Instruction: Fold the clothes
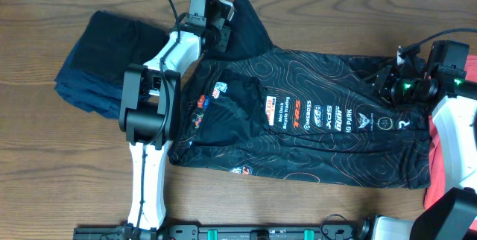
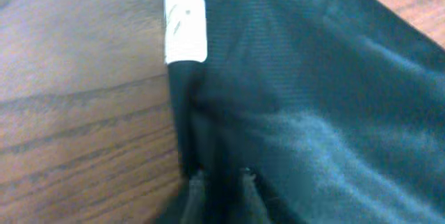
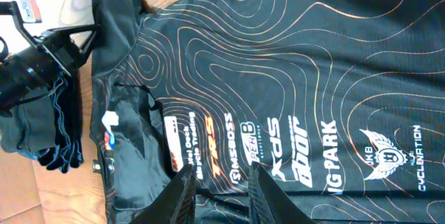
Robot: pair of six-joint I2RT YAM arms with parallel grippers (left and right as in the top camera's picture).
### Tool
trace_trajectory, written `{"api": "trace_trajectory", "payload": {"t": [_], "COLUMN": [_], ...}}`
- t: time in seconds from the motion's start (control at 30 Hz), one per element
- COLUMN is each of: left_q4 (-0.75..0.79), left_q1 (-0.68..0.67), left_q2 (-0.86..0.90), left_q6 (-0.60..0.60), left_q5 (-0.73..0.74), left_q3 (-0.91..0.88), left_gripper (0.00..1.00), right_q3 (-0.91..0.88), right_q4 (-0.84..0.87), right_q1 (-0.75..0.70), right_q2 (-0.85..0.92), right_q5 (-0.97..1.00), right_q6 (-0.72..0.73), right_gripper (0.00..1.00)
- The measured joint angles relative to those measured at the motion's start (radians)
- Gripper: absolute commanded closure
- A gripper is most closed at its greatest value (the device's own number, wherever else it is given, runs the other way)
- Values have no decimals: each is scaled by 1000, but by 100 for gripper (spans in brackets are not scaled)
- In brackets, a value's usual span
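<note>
Worktop during garment folding, early stage. One black jersey with orange contour lines lies spread across the middle of the worktop, logo side up and mostly flat; its near left sleeve is already folded in. Its far left corner, carrying one white label, rises off the wood where the left pincer is clamped on the black cloth, so the next fold appears to be only beginning. The right pincer sits at the jersey's right edge, its fingers narrowly parted with nothing seen between them. One coral-red T-shirt shows at the right edge, partly hidden under the right arm and apparently unfolded. One dark blue stack rests at the far left, already folded; how many pieces it contains cannot be told. Remaining, by this view: the rest of the jersey's fold, then the red shirt. Count: two arms, two pincers, two loose garments, one stack.
</note>
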Motion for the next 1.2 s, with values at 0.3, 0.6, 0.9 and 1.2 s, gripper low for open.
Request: {"api": "trace_trajectory", "payload": {"t": [0.3, 0.6, 0.9, 1.2], "left_q4": [-79, -271, -658, -735], "left_q1": [0, 0, -19, -60], "left_q2": [-23, -199, -227, -227], "left_q6": [4, 5, -11, -58], "left_q5": [5, 6, 10, 12], "left_q3": [0, 1, 6, 5], "left_gripper": [94, 94, 92, 43], "right_q3": [0, 0, 0, 0], "right_q4": [-6, -6, -6, 0], "right_q1": [0, 0, 0, 0], "right_q2": [0, 0, 0, 0], "right_q5": [0, 2, 8, 23], "right_q6": [-4, -23, -25, -25], "right_gripper": [76, 76, 76, 76]}}
